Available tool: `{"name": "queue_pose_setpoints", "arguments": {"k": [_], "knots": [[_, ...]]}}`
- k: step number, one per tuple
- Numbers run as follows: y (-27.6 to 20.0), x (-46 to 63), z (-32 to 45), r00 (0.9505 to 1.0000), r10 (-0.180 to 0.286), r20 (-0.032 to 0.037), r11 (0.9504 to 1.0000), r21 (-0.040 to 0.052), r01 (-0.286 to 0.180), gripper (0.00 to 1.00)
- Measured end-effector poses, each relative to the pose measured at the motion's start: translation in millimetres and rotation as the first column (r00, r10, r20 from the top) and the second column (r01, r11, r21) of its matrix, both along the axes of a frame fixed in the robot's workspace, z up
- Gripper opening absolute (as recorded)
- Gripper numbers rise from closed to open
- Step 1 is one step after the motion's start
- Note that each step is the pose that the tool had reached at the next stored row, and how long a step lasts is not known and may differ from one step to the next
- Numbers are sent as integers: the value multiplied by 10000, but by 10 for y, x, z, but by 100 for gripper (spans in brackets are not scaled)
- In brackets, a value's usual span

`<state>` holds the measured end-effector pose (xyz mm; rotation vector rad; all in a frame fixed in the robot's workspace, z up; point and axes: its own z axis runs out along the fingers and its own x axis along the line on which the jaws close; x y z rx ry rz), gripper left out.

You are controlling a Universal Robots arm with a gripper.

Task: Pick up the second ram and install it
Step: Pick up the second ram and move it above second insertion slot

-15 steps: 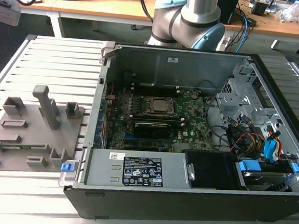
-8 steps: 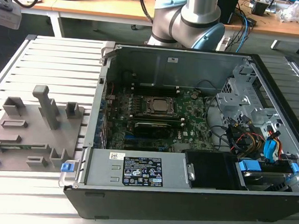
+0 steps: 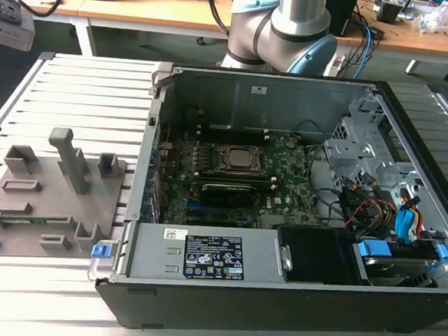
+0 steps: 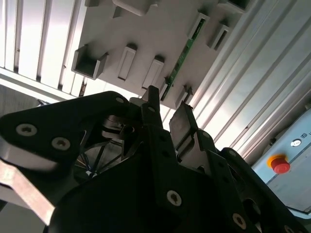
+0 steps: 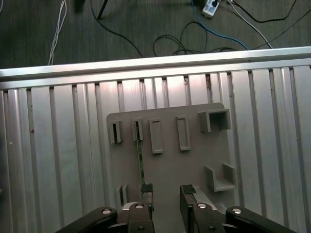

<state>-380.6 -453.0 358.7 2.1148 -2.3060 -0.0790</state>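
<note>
Green second ram [image 5: 140,155] stands slotted in grey holder [image 5: 194,165], fingers [image 5: 188,190] parted beside it.

Holder plate [image 5: 170,160] looks like matt grey plastic (smooth, zero shine). Ribbed table [image 5: 58,160] is bare metal, softly shiny; gripper [image 5: 165,190] matt black.

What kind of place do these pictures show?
Probably a robotics lab or test bench: an opened computer case lies on a slotted aluminium table, a robot arm stands behind it, and cable-strewn desks line the back.
</note>
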Motion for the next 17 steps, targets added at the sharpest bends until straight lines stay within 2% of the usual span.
{"name": "queue_pose_setpoints", "arguments": {"k": [17], "knots": [[-31,0,-201,10000,0,0,10000,0,0,36]]}}
